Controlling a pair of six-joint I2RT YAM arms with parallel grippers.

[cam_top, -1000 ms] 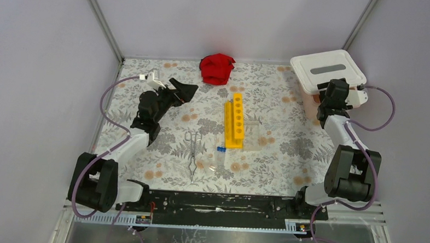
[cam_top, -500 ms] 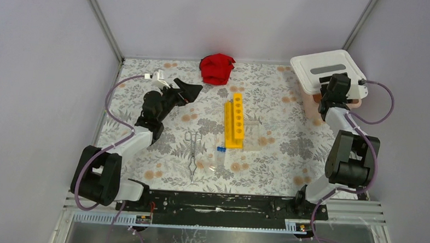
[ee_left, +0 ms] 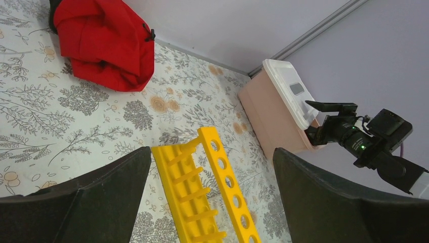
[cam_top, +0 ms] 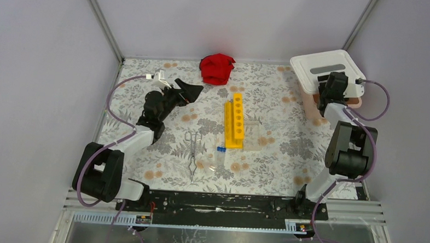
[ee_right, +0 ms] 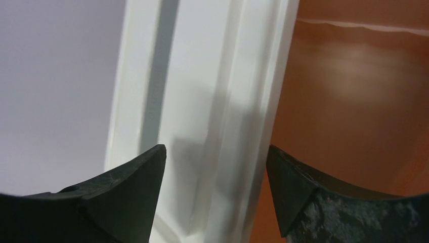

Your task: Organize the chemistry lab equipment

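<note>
The long yellow test-tube rack [cam_top: 234,124] lies mid-table and also shows in the left wrist view [ee_left: 202,187]. Small clear blue-capped tubes [cam_top: 221,149] lie at its near end. The thin metal tongs [cam_top: 192,153] lie to the left of the tubes. The pinkish bin [cam_top: 312,106] with its white lid [cam_top: 327,69] stands at the far right and also shows in the left wrist view [ee_left: 273,114]. My left gripper [cam_top: 189,89] [ee_left: 211,152] is open and empty, raised left of the rack's far end. My right gripper [cam_top: 327,82] [ee_right: 215,149] is open, its jaws either side of the lid's rim [ee_right: 217,101].
A crumpled red cloth [cam_top: 217,68] [ee_left: 106,45] lies at the back middle. Grey walls close in the table on the left, back and right. The bin stands tight in the right back corner.
My right gripper has moved farther back and slightly down to the lid's near rim. My left gripper has shifted slightly right, still open.
</note>
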